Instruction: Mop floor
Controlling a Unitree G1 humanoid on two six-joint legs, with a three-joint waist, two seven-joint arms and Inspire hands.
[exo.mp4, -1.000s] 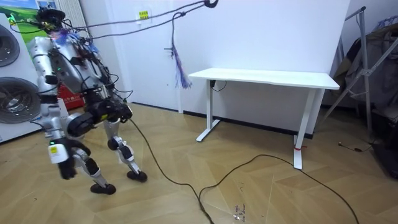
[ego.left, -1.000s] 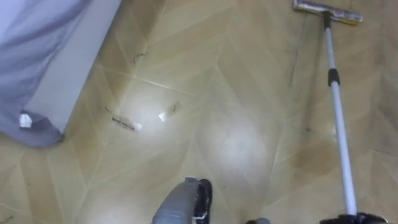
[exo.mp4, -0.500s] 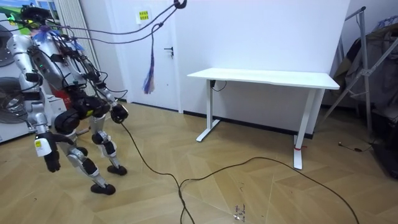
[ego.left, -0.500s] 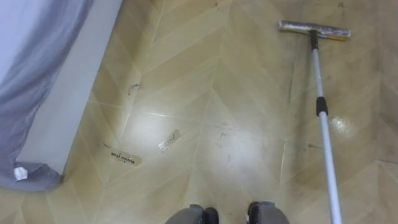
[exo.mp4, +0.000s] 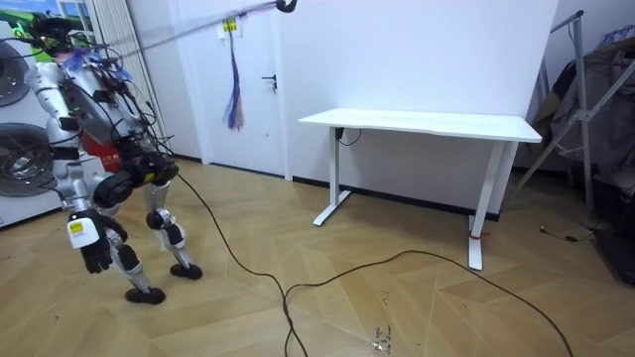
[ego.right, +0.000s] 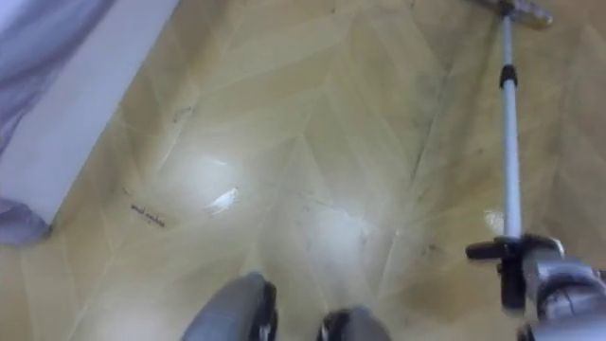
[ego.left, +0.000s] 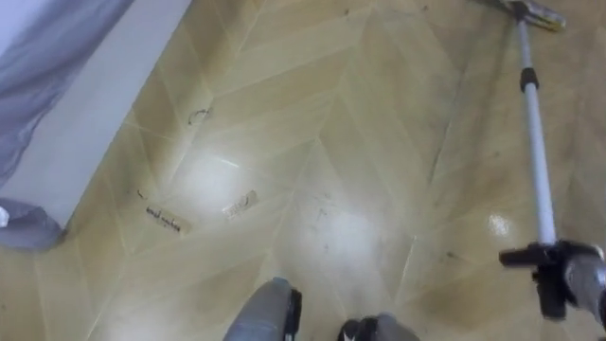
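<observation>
The mop (ego.left: 535, 142) lies out ahead on the robot's right, a slim pale metal pole with a black collar (ego.left: 527, 79) partway up. Its flat, bar-shaped head (ego.left: 536, 11) rests on the floor at the top edge of the left eye view. The right hand (ego.left: 573, 279), dark and grey, is closed round the pole's near end at the lower right.

The floor (ego.left: 331, 142) is glossy wood-look board laid in a herringbone pattern, with bright glare pooling at the centre and dull smudges near the pole. Two small flat scraps lie to the left of the glare, a pale slip (ego.left: 240, 203) and, just beside it, a narrow strip (ego.left: 163, 220) bearing dark marks. A thin scribbled loop (ego.left: 199, 116) marks the boards further up. At the far left a bed (ego.left: 104, 123) runs diagonally, its pale, smooth side panel straight-edged. A soft grey sheet (ego.left: 47, 47) drapes over it in folds and hangs off the lower corner.

In the room view the robot stands bent forward by stacked washing machines (exo.mp4: 20, 159) at the room view's left. What appears to be its left hand (exo.mp4: 94, 256) hangs low beside its legs, and whether it is open or closed cannot be told. A white flat-topped desk (exo.mp4: 417, 122) on slim legs stands well apart against the plain wall.
</observation>
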